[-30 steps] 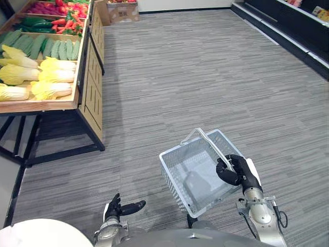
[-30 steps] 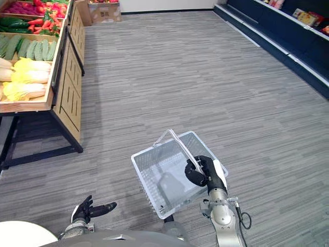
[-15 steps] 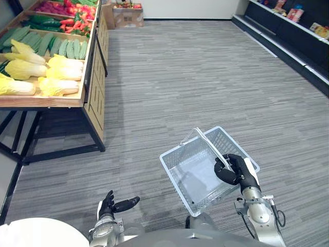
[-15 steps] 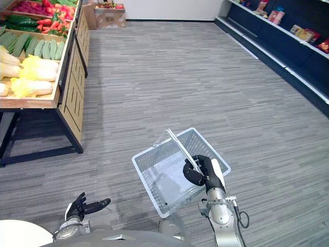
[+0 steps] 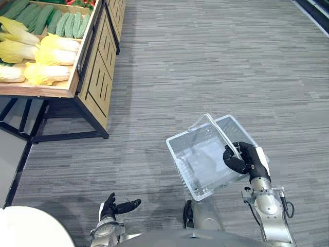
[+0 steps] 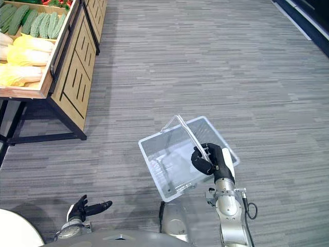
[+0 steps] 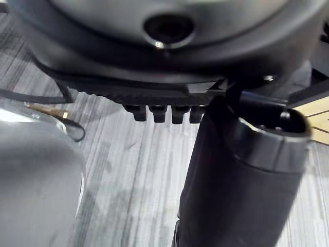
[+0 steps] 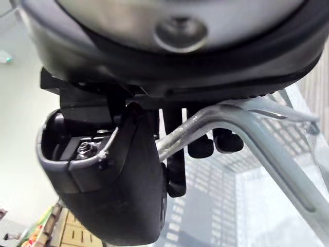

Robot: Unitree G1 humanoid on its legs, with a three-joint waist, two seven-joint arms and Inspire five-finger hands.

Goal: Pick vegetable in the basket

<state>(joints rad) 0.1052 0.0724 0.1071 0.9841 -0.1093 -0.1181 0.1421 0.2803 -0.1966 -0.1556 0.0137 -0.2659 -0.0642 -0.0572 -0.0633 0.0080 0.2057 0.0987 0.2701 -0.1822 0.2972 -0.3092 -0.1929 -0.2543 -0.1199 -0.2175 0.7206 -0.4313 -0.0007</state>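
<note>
Only the viewpoint has shifted: the right hand is still curled round the handle of the empty basket, the left hand hangs spread, and the cabbages lie on the stand well ahead and left of it, so stepping closer looks the next need.

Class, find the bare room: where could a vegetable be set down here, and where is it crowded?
The basket is bare inside, bordered by its own walls and the handle held by the right robot hand. The floor between it and the stand is open. Crowded: the stand's crate, packed with cabbages and cucumbers.
</note>
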